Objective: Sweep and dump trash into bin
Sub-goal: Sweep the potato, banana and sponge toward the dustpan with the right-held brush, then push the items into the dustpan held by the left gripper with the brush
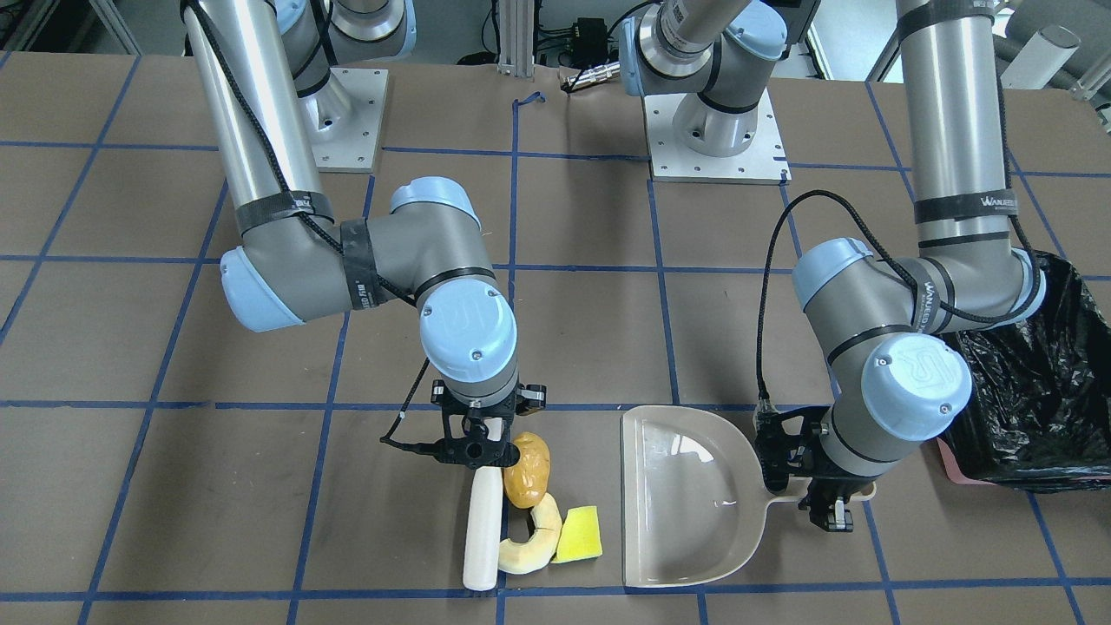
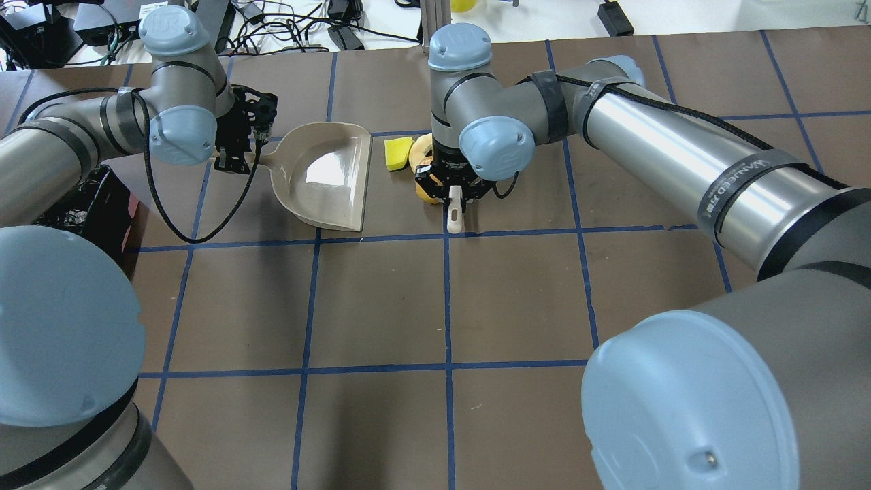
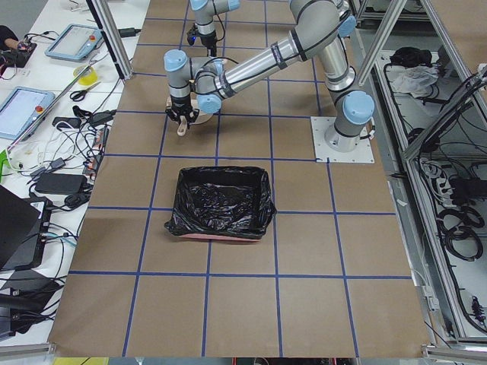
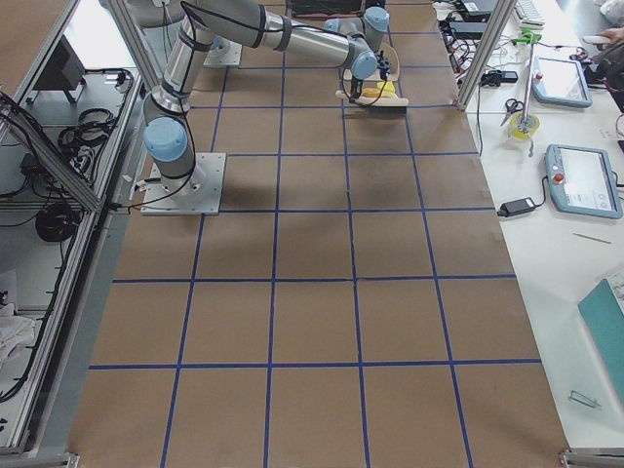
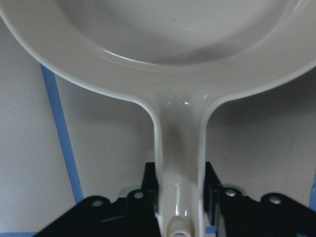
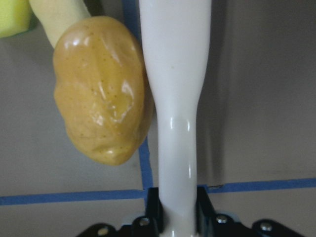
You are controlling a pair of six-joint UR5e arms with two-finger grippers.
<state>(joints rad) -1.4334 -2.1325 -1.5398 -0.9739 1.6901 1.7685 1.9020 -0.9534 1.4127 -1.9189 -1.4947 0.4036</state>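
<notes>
My right gripper [image 1: 482,434] is shut on a white sweeping tool [image 1: 483,529] whose handle is up off the table. The orange-brown potato-like piece [image 1: 528,469] touches the tool's side, as the right wrist view [image 6: 101,89] shows. The cream crescent rind [image 1: 534,547] and the yellow wedge [image 1: 579,534] lie between the tool and the beige dustpan [image 1: 686,503]. My left gripper [image 1: 829,508] is shut on the dustpan's handle [image 5: 180,163], and the pan rests on the table with its open edge toward the trash. The pink bin with its black bag [image 1: 1041,373] stands beside my left arm.
Both arm bases [image 1: 716,139] are bolted at the table's far side in the front view. Blue tape lines grid the brown table [image 2: 381,306]. Cables and devices lie beyond the table edge [image 2: 292,27]. The bin also shows in the exterior left view [image 3: 221,201].
</notes>
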